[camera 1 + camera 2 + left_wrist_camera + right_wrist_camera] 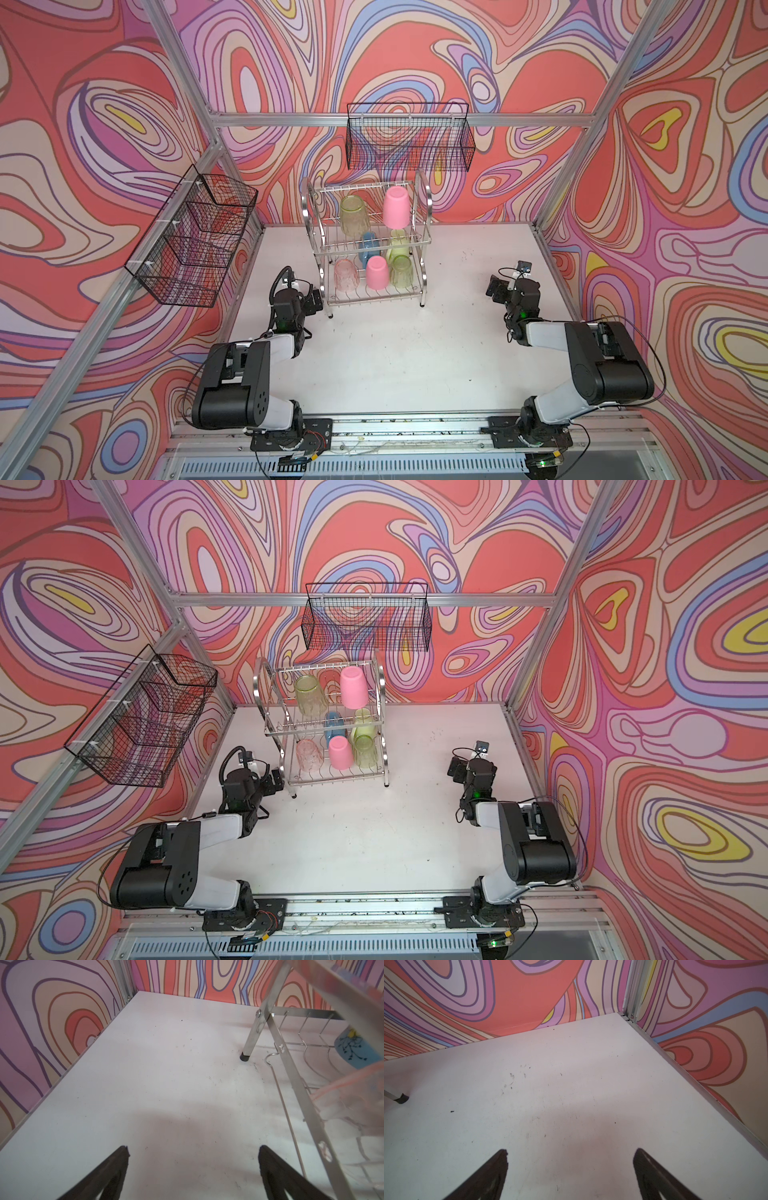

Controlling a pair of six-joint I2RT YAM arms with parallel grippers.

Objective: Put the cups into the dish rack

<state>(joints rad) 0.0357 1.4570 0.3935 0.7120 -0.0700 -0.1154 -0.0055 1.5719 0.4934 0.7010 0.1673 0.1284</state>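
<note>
The silver dish rack (374, 300) stands at the back middle of the white table in both top views, holding several upside-down cups. Its upper tier carries a clear green cup (354, 216) and a pink tumbler (396, 206). On the lower tier are a blue mug (368, 248), a pale-green mug (398, 248), a clear pinkish cup (346, 274), a pink tumbler (377, 272) and a clear green cup (402, 272). My left gripper (316, 299) (193, 1147) hovers open and empty beside the rack's front left leg (252, 1039). Far right, my right gripper (494, 289) (571, 1150) is open over bare table.
A black wire basket (409, 137) hangs on the back rail above the rack. Another black basket (195, 237) hangs on the left rail. Aluminium frame posts and patterned walls close in the white table (415, 353) on three sides.
</note>
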